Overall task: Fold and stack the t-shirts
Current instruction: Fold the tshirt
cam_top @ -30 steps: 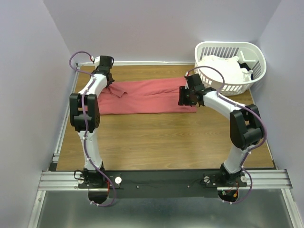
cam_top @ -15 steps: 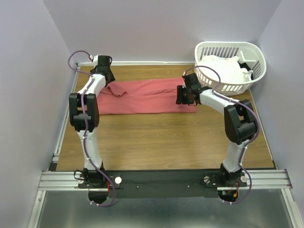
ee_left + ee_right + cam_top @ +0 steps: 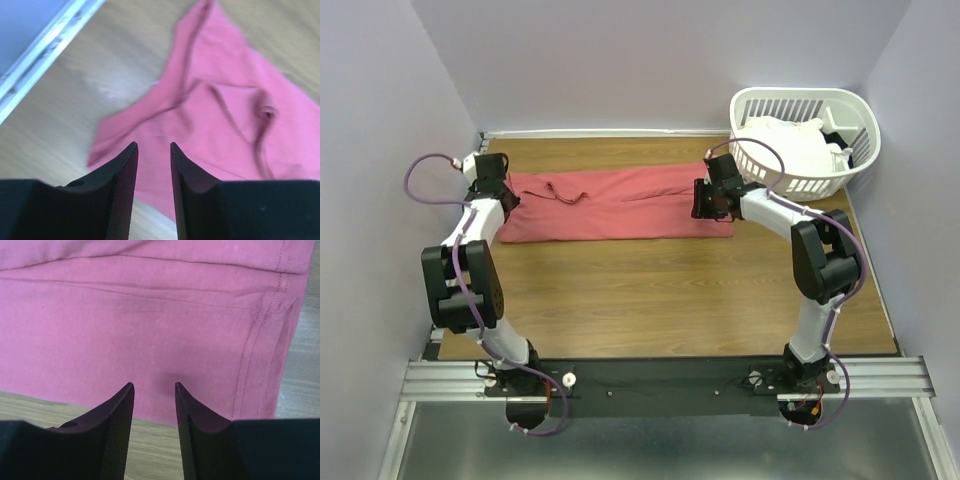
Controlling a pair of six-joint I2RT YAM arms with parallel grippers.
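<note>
2 jaw pairs stand apart, empty: my left gripper (image 3: 152,147) over the rumpled end of the coral-red t-shirt (image 3: 620,205), my right gripper (image 3: 154,386) over its hem.

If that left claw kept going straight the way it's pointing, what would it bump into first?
Most likely the dusty coral-red cotton t-shirt: the left gripper has its jaws apart and aimed at the shirt's crumpled end lying on the wooden table. Depth is hard to judge.
</note>
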